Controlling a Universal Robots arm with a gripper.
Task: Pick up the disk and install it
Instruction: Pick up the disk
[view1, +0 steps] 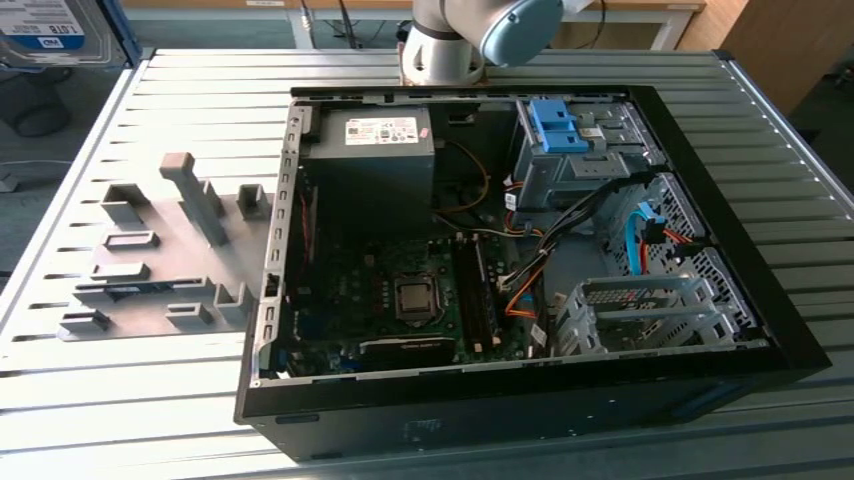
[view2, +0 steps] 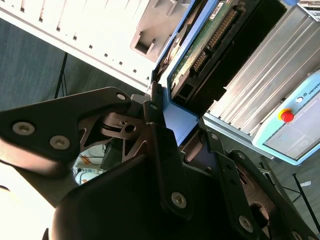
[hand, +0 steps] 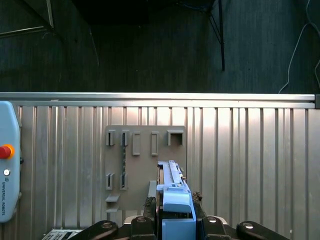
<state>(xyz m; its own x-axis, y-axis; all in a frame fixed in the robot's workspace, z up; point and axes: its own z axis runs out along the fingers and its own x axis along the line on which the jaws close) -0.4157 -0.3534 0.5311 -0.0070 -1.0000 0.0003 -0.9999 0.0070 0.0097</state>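
Closest to my wrist cameras, the gripper (view2: 179, 119) (hand: 175, 209) was pinching the disk (view2: 200, 52) (hand: 172, 181). Its dark fingers (view2: 162, 150) were pressed against either side of the blue frame (view2: 181, 120) (hand: 176, 222) at the end of the disk nearest the cameras. In the second wrist view I saw the disk's underside, a green circuit board with a row of connector pins. In the first wrist view it ran edge-on away from the gripper. The disk was clear of every surface, touched by nothing but the fingers.

Behind it in the first wrist view lay the grey fixture plate (hand: 145, 165) (view1: 160, 262) with its slots and small upright holders, flat on the ribbed metal table (hand: 250, 165) (view1: 160, 400). A pale blue teach pendant (hand: 7, 170) (view2: 295, 125) with a red button (hand: 5, 151) (view2: 286, 116) sat at the table's side. Past the table's far edge I saw only dark floor (hand: 150, 45).

In the exterior view the disk (view1: 47, 30) showed in the upper corner on the exterior view's left, label side visible, well apart from the open computer case (view1: 534, 410). The case lay on the table just beside the plate, toward the exterior view's right. Inside it I could make out a dark grey box (view1: 374, 165) with a white sticker, a blue plastic clip (view1: 554, 125) in a bay, and a silver drive cage (view1: 641, 310). The arm (view1: 447, 45) stood beyond the case.
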